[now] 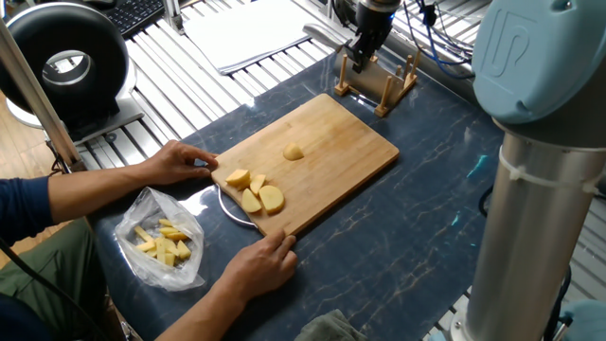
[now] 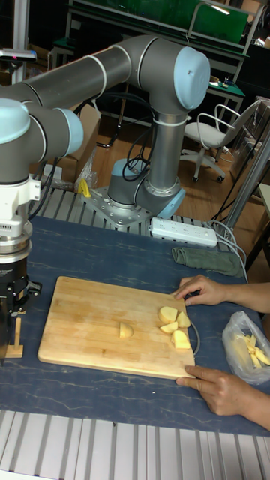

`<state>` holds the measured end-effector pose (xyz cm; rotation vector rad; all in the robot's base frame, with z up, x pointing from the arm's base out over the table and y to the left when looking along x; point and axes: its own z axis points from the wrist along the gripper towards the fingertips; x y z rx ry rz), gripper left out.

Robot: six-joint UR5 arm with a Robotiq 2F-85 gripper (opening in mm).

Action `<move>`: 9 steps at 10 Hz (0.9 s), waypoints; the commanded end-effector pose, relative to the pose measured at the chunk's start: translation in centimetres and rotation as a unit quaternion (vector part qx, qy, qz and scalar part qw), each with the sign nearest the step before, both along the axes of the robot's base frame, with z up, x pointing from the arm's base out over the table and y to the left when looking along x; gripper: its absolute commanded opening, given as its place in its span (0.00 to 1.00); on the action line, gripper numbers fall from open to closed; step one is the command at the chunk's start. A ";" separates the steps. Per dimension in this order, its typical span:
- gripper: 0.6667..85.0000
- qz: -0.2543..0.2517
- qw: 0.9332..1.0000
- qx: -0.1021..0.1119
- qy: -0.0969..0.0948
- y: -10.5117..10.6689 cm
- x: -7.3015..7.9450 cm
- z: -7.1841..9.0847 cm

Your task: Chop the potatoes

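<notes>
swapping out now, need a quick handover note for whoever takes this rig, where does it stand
Gripper: down at the wooden rack past the board's far corner; jaw state not visible.
Potatoes: four chunks clustered at the board's near end, one piece alone mid-board.
Person's hands steady the board's near end.
Bag of cut pieces sits beside it.
Done: no cutting under way.
Left: chop all five.
</notes>
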<state>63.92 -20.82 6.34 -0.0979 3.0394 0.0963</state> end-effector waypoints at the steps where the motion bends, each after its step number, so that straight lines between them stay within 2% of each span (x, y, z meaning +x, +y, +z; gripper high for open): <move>1: 0.27 -0.008 1.000 0.009 -0.005 0.8 0.3 0.4; 3: 0.26 -0.011 1.000 0.010 -0.007 1.3 0.4 0.4; 5: 0.19 -0.015 1.000 0.009 -0.007 1.2 0.5 0.2; 6: 0.00 -0.018 1.000 0.007 -0.007 1.1 0.5 0.2; 9: 0.00 -0.016 1.000 0.001 -0.006 0.7 0.3 0.3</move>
